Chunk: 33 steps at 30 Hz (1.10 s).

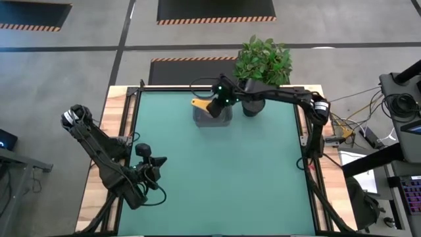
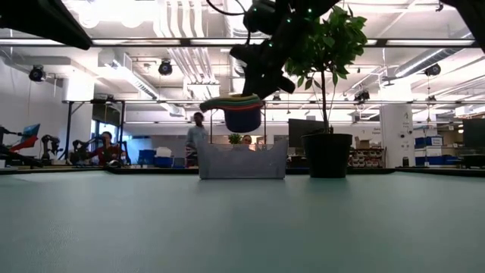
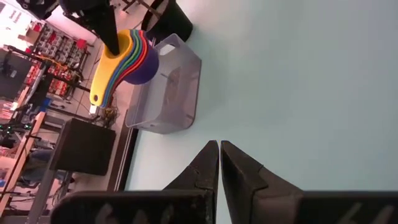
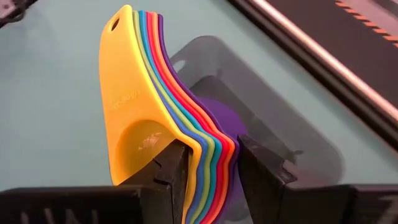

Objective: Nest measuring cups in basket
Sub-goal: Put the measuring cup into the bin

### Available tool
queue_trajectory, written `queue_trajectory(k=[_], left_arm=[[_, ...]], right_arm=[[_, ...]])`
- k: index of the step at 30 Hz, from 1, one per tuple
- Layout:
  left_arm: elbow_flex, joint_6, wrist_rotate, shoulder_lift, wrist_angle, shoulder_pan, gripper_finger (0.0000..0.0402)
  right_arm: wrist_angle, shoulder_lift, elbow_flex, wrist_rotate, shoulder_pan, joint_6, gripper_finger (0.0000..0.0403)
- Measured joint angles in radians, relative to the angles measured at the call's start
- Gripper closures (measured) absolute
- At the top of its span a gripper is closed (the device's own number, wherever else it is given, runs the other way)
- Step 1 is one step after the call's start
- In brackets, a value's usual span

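One nested stack of measuring cups (image 2: 241, 106) hangs directly above the basket (image 2: 242, 161).
Right gripper (image 4: 211, 167) fingers clamp its rims, handles outward; left gripper (image 3: 219, 163), fingers closed empty, waits well apart.

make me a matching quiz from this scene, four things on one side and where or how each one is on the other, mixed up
Things:
1. stack of measuring cups
2. basket
3. potted plant
4. left tool

Places or states:
A. shut, holding nothing, near the table's left front
B. held in the air by the right tool, over the basket
C. standing on the table at the far edge, just right of the basket
D. resting on the table under the raised stack

Pairs: 1-B, 2-D, 3-C, 4-A
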Motion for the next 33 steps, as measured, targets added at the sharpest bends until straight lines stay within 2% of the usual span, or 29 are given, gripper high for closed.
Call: queue_trajectory(k=[8,33], left_arm=[[0.000,0.000,-0.027,0.000,0.002,0.000,0.0402],[0.000,0.004,-0.052,0.000,0.002,0.001,0.0402]], right_arm=[[0.010,0.001,-0.042,0.000,-0.028,-0.032,0.0291],[0.294,0.001,-0.284,0.035,-0.027,-0.042,0.0292]])
